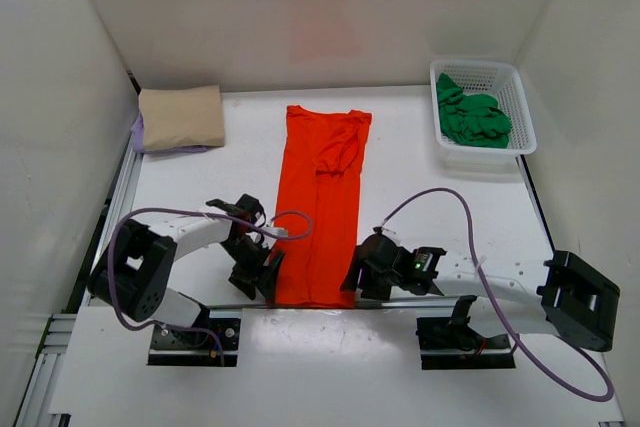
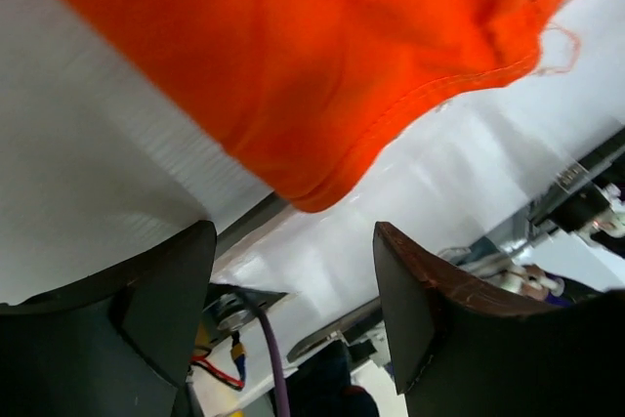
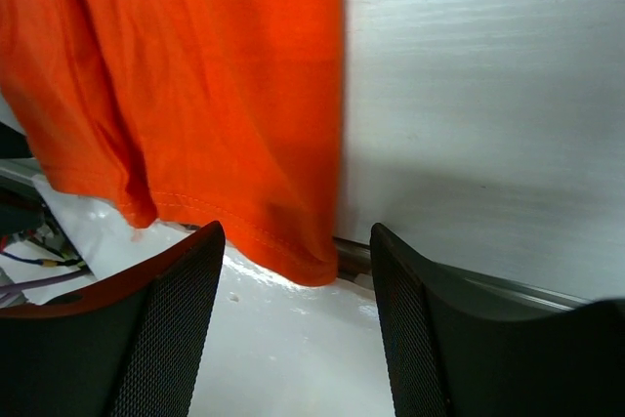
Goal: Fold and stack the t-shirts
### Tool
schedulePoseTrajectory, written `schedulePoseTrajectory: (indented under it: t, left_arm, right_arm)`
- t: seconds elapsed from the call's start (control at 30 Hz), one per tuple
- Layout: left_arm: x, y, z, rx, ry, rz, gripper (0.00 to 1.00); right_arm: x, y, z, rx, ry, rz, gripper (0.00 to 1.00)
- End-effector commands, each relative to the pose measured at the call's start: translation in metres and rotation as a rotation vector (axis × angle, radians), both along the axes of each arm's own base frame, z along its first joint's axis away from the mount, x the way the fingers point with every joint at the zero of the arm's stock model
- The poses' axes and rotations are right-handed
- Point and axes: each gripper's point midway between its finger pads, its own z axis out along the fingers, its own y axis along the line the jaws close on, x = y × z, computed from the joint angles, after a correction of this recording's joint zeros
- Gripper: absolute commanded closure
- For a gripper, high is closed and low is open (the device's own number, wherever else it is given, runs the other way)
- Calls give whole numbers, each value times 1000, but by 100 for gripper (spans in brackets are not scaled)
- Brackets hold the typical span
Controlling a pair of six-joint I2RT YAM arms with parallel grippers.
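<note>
Top external: orange t-shirt [image 1: 322,207] lies in a long strip mid-table [image 1: 430,197], hem at the near edge. Left gripper [image 1: 264,273] and right gripper [image 1: 356,277] flank its hem corners, jaws apart, nothing clamped. Likely lined up to pinch both corners for the next fold.

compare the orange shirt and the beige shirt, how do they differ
The orange shirt lies as a long strip down the table's middle; the beige shirt is a compact folded rectangle in the far left corner. The orange one rests straight on the table; the beige one sits on a lavender shirt. Both are plain cloth.
</note>
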Motion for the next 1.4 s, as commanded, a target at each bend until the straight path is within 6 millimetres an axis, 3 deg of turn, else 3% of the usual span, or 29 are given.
schedulePoseTrajectory:
  t: [0.0, 0.1, 0.3, 0.4, 0.43, 0.5, 0.57, 0.63, 0.67, 0.7, 0.77, 0.87, 0.9, 1.0, 1.07, 1.13, 1.17, 1.23, 1.27, 1.33, 1.37]
  left_arm:
    - [22, -19, -5, -78, -77, -26, 23]
    - [29, -25, -9, -70, -61, -35, 26]
    - [9, -19, -20, -40, -8, -67, 37]
    - [23, -20, -21, -15, -45, -70, 61]
    - [24, -22, -22, -14, -42, -70, 66]
    - [33, -27, -19, -23, -58, -70, 75]
    - [38, -32, -17, -36, -61, -69, 80]
    - [40, -35, -14, -54, -62, -68, 88]
    - [40, -39, -8, -79, -74, -68, 90]
    - [41, -39, -6, -84, -83, -68, 90]
    - [44, -42, 2, -112, -114, -68, 90]
    - [49, -49, 15, -154, -141, -69, 90]
    - [51, -52, 22, -171, -151, -70, 90]
    - [68, -63, 45, -207, -215, -73, 90]
    - [87, -68, 63, -215, -269, -64, 90]
    - [111, -65, 77, -196, -349, -30, 90]
    - [126, -67, 91, -201, -401, -18, 90]
    - [151, -59, 96, -154, -449, 24, 90]
    - [169, -61, 111, -165, -498, 41, 90]
    - [190, -57, 113, -135, -514, 71, 90]
    - [207, -54, 124, -133, -554, 96, 90]
  right_arm:
    - [-4, -2, -3, 12, 15, -14, 35]
    - [-9, -4, -6, 6, 26, 0, 37]
    - [-14, 1, -7, -3, 37, 42, 37]
    - [-15, -2, -11, -67, 54, 35, 38]
    - [-19, -10, -17, -113, 60, 40, 38]
    - [-18, -6, -16, -99, 59, 32, 40]
    - [-19, -3, -16, -73, 64, 40, 46]
    - [-21, -1, -18, -71, 73, 46, 60]
    - [-21, -1, -18, -71, 73, 46, 67]
    - [-21, -1, -18, -71, 73, 46, 83]
    - [-19, 0, -15, -64, 60, 41, 96]
    - [-13, 0, -5, -47, 17, 39, 100]
    - [-4, 8, 12, -10, -17, 34, 100]
    - [21, 2, 35, -15, -94, 8, 100]
    - [50, -1, 55, 0, -135, -46, 100]
    - [66, -6, 71, 19, -151, -58, 100]
    - [86, -10, 80, 19, -183, -66, 100]
    - [99, -12, 86, 18, -189, -37, 100]
    - [114, -20, 81, -17, -194, -23, 100]
    - [134, -16, 95, -11, -211, 9, 100]
    - [147, -20, 86, -35, -189, 7, 100]
